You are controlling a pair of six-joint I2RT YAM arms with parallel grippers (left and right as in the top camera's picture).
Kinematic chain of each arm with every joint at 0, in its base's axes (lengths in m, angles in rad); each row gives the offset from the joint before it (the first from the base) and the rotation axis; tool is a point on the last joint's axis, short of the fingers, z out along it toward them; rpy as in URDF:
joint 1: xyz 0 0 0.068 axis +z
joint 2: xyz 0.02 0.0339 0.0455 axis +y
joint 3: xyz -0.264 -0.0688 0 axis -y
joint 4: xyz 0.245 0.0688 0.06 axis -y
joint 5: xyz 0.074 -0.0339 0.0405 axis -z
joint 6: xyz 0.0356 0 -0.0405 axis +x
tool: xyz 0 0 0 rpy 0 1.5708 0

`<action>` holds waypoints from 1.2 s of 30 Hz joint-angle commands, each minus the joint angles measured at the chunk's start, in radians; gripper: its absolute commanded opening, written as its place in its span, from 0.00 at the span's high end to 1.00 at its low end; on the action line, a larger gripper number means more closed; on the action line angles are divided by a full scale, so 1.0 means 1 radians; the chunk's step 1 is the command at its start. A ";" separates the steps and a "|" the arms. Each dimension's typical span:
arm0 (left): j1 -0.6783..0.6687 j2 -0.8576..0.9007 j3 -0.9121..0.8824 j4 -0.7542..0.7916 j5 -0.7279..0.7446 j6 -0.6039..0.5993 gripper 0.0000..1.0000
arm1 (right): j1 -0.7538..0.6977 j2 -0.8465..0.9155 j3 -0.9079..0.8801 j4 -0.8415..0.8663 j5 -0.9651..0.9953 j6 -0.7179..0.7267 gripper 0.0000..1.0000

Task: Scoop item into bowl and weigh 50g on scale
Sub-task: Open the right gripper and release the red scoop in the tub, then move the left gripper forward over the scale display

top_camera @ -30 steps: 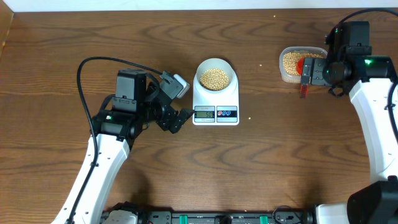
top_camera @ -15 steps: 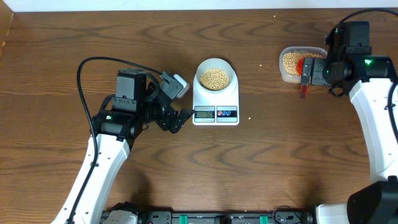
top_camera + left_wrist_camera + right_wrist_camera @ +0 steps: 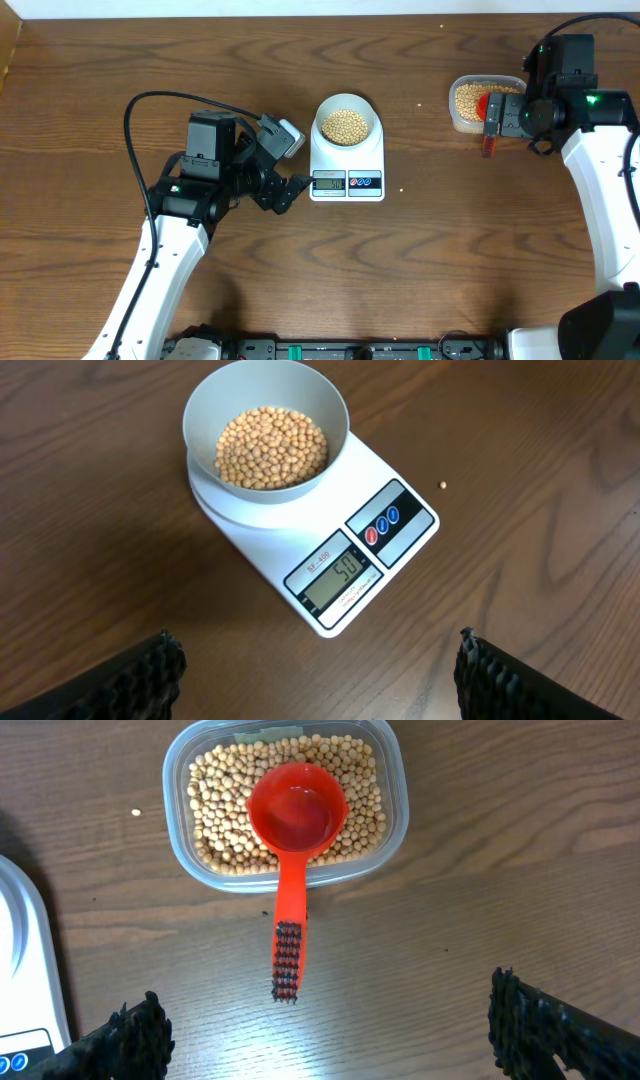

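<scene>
The pale bowl (image 3: 322, 117) stands on the white scale (image 3: 330, 158), filled with tan beans (image 3: 346, 124). In the left wrist view the bowl (image 3: 215, 400) holds the beans (image 3: 272, 448), and the display (image 3: 345, 572) on the scale (image 3: 290, 525) reads 50. My left gripper (image 3: 285, 190) hovers just left of the scale's front, open and empty, also seen as the left gripper (image 3: 320, 700). My right gripper (image 3: 500, 118) hangs open over the red scoop (image 3: 297, 810). The scoop rests in the bean tub (image 3: 390, 810), its handle (image 3: 288, 960) sticking out over the rim.
The clear tub (image 3: 458, 118) of beans sits at the back right. One stray bean (image 3: 443, 485) lies on the wood right of the scale, and another stray bean (image 3: 136, 813) left of the tub. A corner of the scale (image 3: 25, 970) shows in the right wrist view.
</scene>
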 commanded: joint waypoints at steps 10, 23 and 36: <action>-0.127 0.176 -0.007 0.049 -0.022 -0.035 0.11 | 0.012 -0.005 0.013 0.000 0.015 -0.014 0.01; -0.221 0.270 -0.007 0.167 -0.309 -0.449 0.11 | 0.012 -0.005 0.013 0.000 0.015 -0.014 0.01; -0.319 0.307 -0.011 0.170 -0.441 -0.615 0.11 | 0.012 -0.005 0.013 0.000 0.015 -0.014 0.01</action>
